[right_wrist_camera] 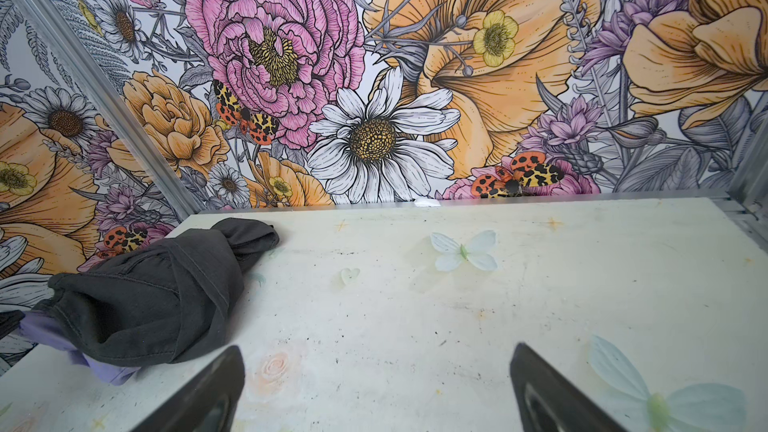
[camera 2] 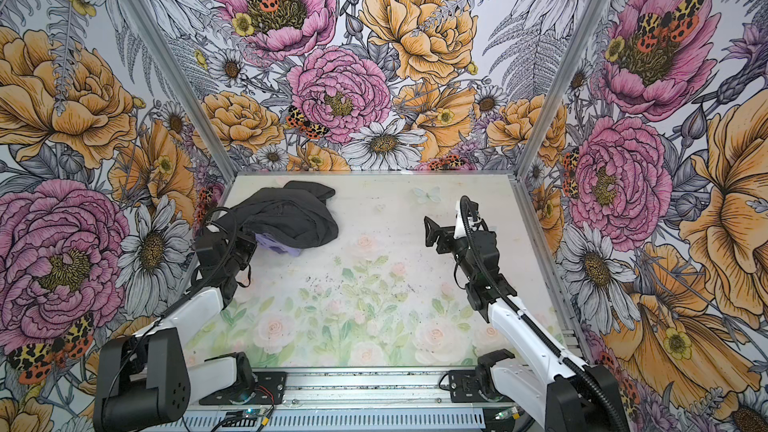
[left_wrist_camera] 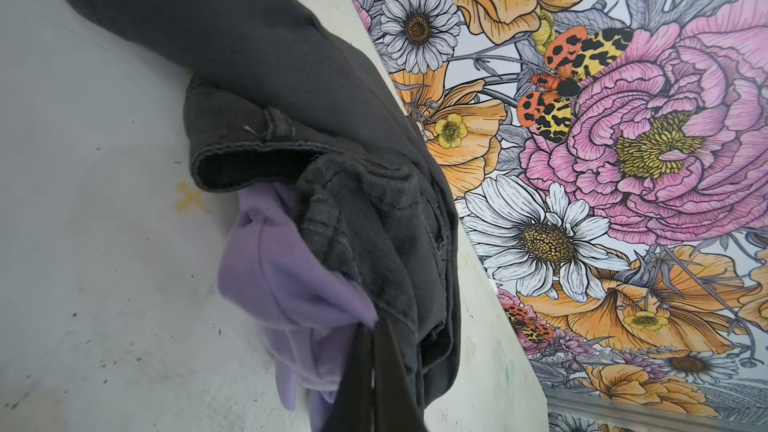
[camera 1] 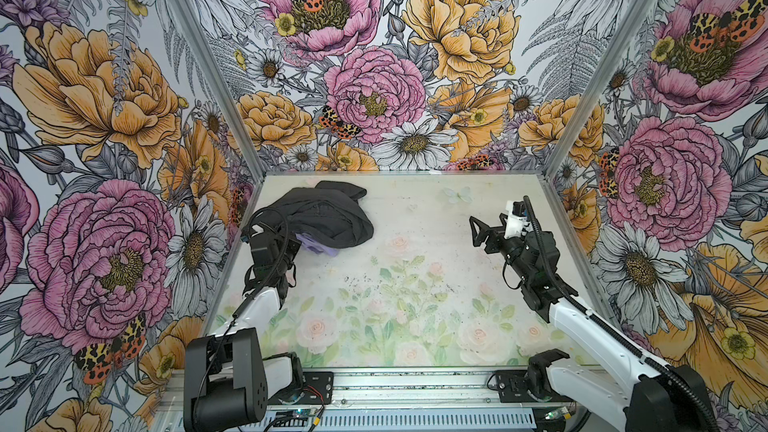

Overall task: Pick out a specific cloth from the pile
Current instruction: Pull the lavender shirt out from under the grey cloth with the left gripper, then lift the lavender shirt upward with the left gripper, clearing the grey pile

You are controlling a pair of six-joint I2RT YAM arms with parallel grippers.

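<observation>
Lavender fabric of the cloth point(left_wrist_camera: 286, 284) is poking out from under the black garments point(left_wrist_camera: 291, 89), and the left gripper point(left_wrist_camera: 374, 351) is pinching its exposed corner with jaws shut, so the extraction step looks underway. The right gripper point(right_wrist_camera: 376, 388) is hanging wide open, well apart from the black garments; next, the pull probably needs to slide away from them so they stay on the counter point(camera 1: 415, 284).

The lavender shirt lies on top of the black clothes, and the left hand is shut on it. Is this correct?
Not quite. The lavender shirt lies under the black clothes, only its edge sticking out, as the left wrist view shows. The left hand is indeed shut on it.
</observation>
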